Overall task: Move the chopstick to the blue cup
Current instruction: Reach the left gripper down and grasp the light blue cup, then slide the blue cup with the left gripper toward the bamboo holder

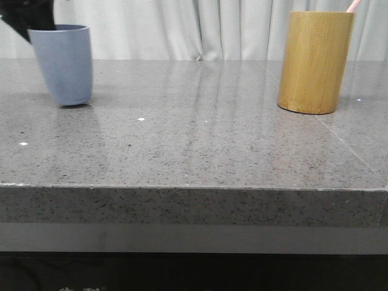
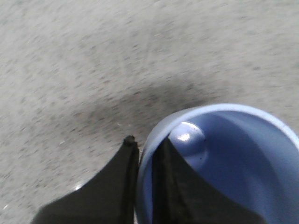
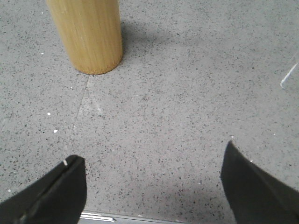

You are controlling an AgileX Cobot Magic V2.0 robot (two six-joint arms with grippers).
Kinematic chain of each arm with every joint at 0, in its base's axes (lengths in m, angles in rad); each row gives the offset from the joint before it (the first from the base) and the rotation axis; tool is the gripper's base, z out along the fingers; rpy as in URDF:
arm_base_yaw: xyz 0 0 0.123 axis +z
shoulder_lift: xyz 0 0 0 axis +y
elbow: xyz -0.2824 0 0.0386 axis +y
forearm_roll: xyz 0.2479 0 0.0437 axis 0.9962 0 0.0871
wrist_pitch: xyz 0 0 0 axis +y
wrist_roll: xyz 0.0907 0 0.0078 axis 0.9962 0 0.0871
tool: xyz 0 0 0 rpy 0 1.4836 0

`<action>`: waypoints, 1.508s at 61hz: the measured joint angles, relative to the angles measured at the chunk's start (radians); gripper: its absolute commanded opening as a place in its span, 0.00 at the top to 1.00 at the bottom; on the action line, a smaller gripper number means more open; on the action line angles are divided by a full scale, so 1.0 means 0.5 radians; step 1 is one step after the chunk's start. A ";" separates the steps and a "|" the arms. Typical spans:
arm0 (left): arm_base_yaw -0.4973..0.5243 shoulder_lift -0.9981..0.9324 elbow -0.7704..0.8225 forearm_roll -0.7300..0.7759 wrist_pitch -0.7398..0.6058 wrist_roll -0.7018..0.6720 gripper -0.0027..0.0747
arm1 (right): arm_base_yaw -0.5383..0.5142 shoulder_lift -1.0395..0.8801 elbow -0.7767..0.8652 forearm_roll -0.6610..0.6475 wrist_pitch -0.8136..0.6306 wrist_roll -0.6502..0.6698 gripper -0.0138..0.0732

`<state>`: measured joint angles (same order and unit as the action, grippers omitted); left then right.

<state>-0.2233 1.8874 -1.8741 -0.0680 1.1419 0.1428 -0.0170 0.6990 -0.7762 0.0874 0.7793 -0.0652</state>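
Note:
The blue cup is at the far left of the table, tilted and lifted slightly off the surface. My left gripper is shut on its rim, one finger inside the cup and one outside. In the front view only a dark part of the left arm shows above the cup. A pale pink chopstick tip sticks out of the tall bamboo holder at the right. My right gripper is open and empty, well above the table short of the bamboo holder.
The grey speckled stone table runs to a front edge near the camera. A pale curtain hangs behind it. A thin seam line in the tabletop runs from the holder's base toward my right gripper.

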 measured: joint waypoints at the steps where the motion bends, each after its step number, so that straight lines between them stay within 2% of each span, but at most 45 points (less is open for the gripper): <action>1: -0.015 0.004 -0.014 0.000 -0.001 0.000 0.94 | 0.000 0.000 0.000 0.000 0.000 0.000 0.15; 26: -0.459 0.147 -0.472 -0.093 0.077 -0.004 0.94 | 0.000 0.000 0.000 0.000 0.000 0.000 0.15; 38: -0.618 0.291 -0.564 -0.093 0.100 -0.021 0.94 | 0.000 0.000 0.000 0.000 0.000 0.000 0.15; 60: -0.694 0.404 -0.572 -0.086 0.100 -0.029 0.93 | 0.000 0.000 0.000 0.000 0.000 0.000 0.15; 66: -0.694 0.417 -0.572 -0.082 0.105 -0.032 0.83 | 0.000 0.000 0.000 0.000 0.000 0.000 0.15; 70: -0.694 0.422 -0.572 -0.079 0.105 -0.032 0.70 | 0.000 0.000 0.000 0.000 0.000 0.000 0.15; 73: -0.694 0.422 -0.572 -0.079 0.105 -0.032 0.56 | 0.000 0.000 0.000 0.000 0.000 0.000 0.15; 77: -0.694 0.422 -0.576 -0.079 0.105 -0.032 0.46 | 0.000 0.000 0.000 0.000 0.000 0.000 0.15; 92: -0.694 0.422 -0.630 -0.079 0.134 -0.032 0.44 | 0.000 0.005 0.000 0.000 0.000 0.000 0.15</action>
<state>-0.5700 2.0981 -2.1893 -0.1076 1.2091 0.1266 -0.0170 0.7014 -0.7762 0.0874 0.7793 -0.0652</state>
